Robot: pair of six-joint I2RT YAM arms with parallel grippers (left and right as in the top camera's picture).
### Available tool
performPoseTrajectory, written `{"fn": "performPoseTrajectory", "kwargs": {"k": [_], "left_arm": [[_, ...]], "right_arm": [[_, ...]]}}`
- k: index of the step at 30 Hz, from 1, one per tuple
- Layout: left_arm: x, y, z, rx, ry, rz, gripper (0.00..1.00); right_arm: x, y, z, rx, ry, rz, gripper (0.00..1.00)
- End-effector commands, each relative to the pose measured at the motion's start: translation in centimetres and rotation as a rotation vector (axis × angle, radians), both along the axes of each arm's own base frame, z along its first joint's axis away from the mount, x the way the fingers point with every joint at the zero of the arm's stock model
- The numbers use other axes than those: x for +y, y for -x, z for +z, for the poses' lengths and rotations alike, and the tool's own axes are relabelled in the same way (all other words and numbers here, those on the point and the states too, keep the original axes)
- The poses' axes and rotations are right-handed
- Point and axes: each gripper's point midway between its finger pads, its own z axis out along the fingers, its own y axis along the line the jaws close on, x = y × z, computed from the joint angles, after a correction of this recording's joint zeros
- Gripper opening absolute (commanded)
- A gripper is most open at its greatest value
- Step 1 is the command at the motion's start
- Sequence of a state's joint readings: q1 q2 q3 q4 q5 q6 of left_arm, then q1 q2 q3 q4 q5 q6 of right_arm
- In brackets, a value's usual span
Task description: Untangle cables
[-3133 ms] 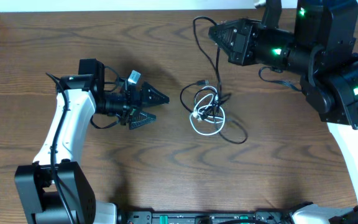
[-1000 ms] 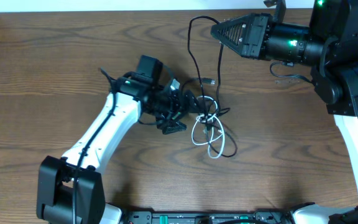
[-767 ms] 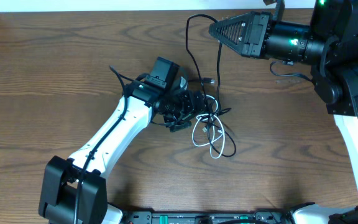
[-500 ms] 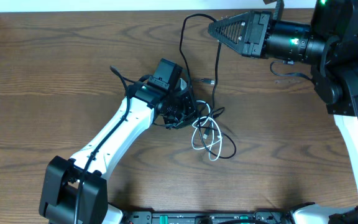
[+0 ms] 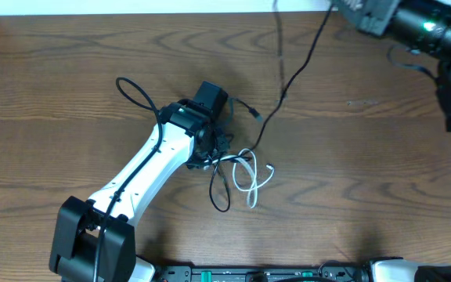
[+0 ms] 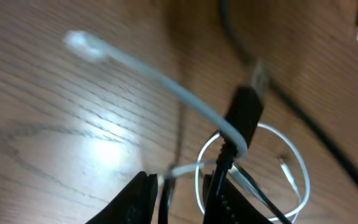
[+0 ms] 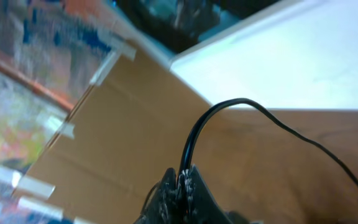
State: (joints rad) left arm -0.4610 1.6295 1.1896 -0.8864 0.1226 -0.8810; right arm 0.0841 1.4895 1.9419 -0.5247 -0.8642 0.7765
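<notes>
Broadly, the wooden bench [image 5: 69, 70] carries a loose tangle near its middle. The black cable [image 7: 229, 102] runs from that tangle toward the far right corner, where the right pincer [image 7: 182, 180] is pinched tight on it. The white cable [image 6: 84, 43] lies looped at the left pincer [image 6: 179, 186]. Its jaws stand narrowly apart with the white cord crossing the gap, and I cannot tell whether they grip it.

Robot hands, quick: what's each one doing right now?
Left hand: partly open around the white cable.
Right hand: closed, holding a black cable.
</notes>
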Motion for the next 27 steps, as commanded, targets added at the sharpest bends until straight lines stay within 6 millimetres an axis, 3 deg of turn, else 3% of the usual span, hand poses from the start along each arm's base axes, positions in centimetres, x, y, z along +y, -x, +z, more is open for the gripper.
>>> {"fn": "performPoseTrajectory", "kwargs": {"k": [1,10,12,13,15,19,22,23,27], "left_arm": [[1.7,-0.6,-0.4,-0.020,-0.090,0.030,0.35],[7.8,-0.7,-0.6,0.059,-0.146,0.202,0.43],[8.7,-0.6,-0.6,0.071,-0.149,0.229,0.45],[9.1,-0.6,-0.6,0.076,-0.150,0.241,0.50],[9.6,-0.5,-0.6,0.086,-0.152,0.258,0.55],[9.6,-0.4,-0.6,0.090,-0.143,0.261,0.57],[9.5,-0.4,-0.6,0.093,-0.138,0.260,0.58],[9.1,-0.3,-0.6,0.098,-0.119,0.258,0.59],[8.6,-0.3,-0.6,0.105,-0.091,0.256,0.61]], "right_arm": [[-3.5,0.8,2.1,-0.069,0.001,-0.091,0.01],[-17.1,-0.8,2.1,-0.057,0.013,-0.467,0.01],[-19.1,-0.8,1.9,-0.045,0.013,-0.519,0.01],[-21.1,-0.6,1.7,-0.038,0.013,-0.576,0.01],[-22.7,-0.3,1.3,-0.014,0.008,-0.622,0.01],[-22.1,-0.2,0.2,0.045,-0.008,-0.597,0.01],[-19.3,-0.1,0.6,0.086,-0.076,-0.493,0.01],[-17.5,0.0,1.3,0.104,-0.126,-0.428,0.01],[-14.3,0.7,4.9,0.048,-0.223,-0.290,0.01]]}}
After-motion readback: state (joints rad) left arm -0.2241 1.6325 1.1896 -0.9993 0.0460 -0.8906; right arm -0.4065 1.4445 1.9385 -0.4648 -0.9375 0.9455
